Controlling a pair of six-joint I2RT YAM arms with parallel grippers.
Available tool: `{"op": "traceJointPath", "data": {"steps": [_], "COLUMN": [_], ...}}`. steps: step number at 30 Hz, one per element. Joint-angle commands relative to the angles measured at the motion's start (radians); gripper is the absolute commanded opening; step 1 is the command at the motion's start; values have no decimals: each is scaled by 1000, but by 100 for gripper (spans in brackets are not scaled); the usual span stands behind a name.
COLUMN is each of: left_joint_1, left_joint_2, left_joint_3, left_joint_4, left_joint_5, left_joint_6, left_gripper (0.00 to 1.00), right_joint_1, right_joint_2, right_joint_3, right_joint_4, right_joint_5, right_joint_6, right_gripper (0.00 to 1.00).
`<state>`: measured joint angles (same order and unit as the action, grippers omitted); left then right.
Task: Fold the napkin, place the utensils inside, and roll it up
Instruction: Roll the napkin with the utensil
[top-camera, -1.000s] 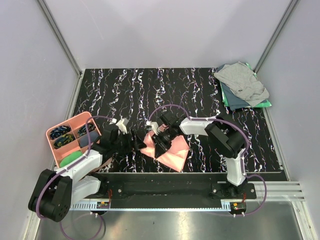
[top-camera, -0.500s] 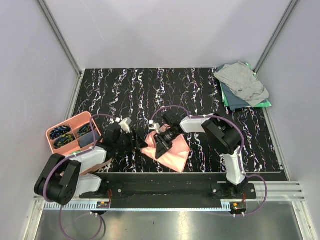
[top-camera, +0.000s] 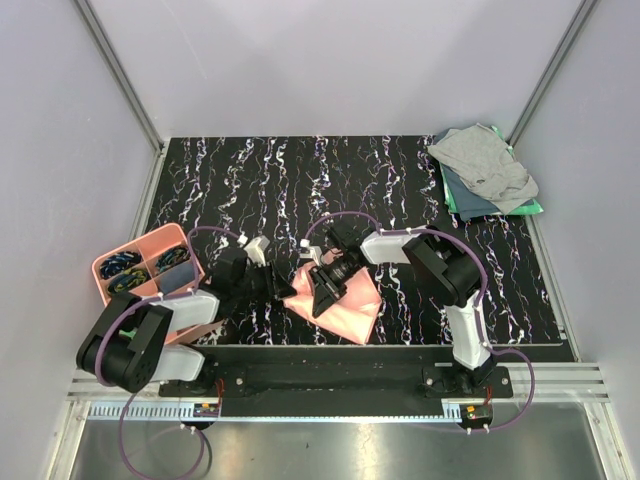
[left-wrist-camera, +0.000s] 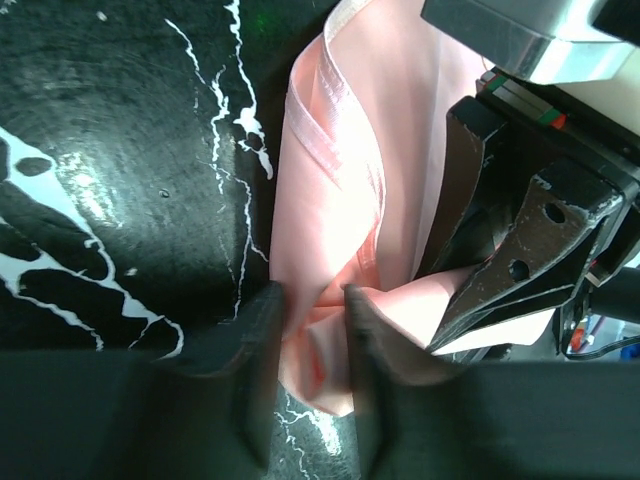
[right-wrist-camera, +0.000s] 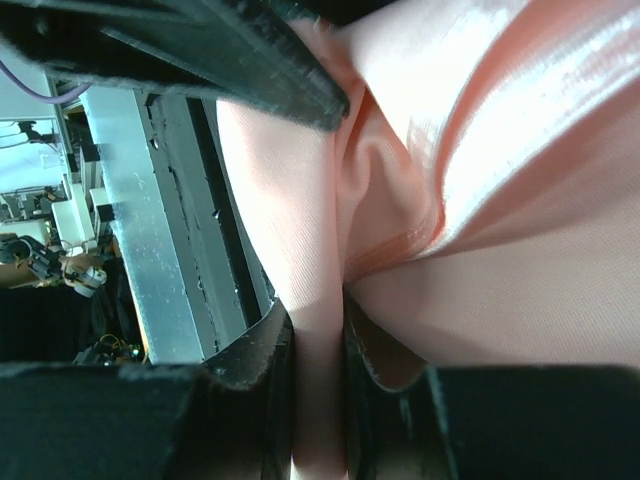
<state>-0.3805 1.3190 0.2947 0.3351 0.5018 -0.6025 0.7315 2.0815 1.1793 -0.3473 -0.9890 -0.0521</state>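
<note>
Black marbled tabletop (top-camera: 400, 180) carries the napkin (top-camera: 352, 302), bunched between both hands. The left hand (left-wrist-camera: 310, 330) nips its fold narrowly, and the right hand (right-wrist-camera: 318, 370) pinches a ridge just beside it. Left of the left hand, a pink tray (top-camera: 135, 245) holds dark bundles (top-camera: 122, 265) in its compartments.

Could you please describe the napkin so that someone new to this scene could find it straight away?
On the black marbled table, look near the front edge, at the middle. The napkin is the plain, shiny salmon-pink cloth lying there, folded over. The other cloths, grey and green, sit stacked in the far right corner.
</note>
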Motion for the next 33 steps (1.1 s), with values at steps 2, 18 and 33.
{"op": "traceJointPath", "data": {"steps": [2,18,33], "left_joint_1": [-21,-34,-32], "left_joint_2": [40,22,68], "left_joint_3": [6,99,233], "left_joint_4": [73,-194,-439], "left_joint_5": [9,-43,-40], "left_joint_6": [-3,-11,-31], "left_gripper": [18,0,0], "right_joint_1": [-20,26,474], "right_joint_2": [38,-362,-437], "right_joint_3": [20,-18,-231], "right_joint_4": [-36,-9,223], "right_joint_5": [150,530,1205], "right_joint_6": [-12,20,-144], "right_gripper": [27,69,84]}}
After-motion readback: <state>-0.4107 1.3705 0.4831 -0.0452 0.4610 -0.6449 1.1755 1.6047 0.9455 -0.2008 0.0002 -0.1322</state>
